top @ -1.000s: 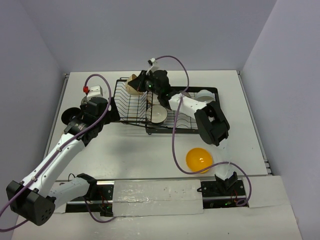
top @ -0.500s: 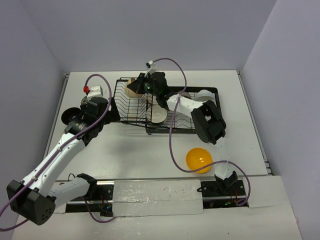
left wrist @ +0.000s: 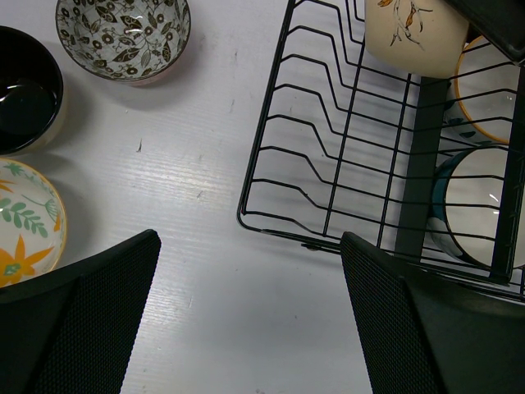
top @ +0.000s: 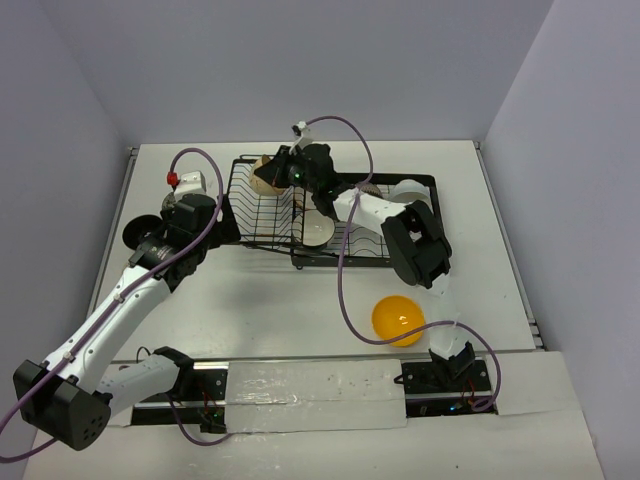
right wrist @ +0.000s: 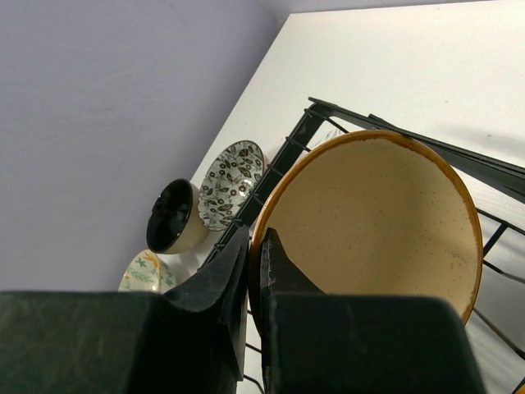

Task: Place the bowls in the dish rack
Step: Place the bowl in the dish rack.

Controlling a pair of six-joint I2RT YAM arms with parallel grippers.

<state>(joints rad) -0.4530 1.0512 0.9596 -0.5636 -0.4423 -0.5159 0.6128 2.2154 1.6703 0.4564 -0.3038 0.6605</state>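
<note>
Tan bowl (right wrist: 369, 222) rim in right pincer (right wrist: 256, 242), at dish rack (top: 265, 215) far-left corner

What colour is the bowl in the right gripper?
The bowl is speckled tan, brown-rimmed; clearest in the right wrist view.

We see the black wire dish rack (top: 262, 205) toward twelve o'clock on the table. At its eleven o'clock corner a brown-rimmed tan bowl (right wrist: 369, 230) stands tilted on edge, its rim pinched by the right gripper (right wrist: 254, 271). A white bowl (top: 318, 228) sits inside at six o'clock. An orange-yellow bowl (top: 398, 320) rests upright on the table at the rack's five o'clock. At its nine o'clock sit a floral grey bowl (left wrist: 123, 37), a black bowl (left wrist: 25, 98) and a leaf-painted cream bowl (left wrist: 25, 222).
</note>
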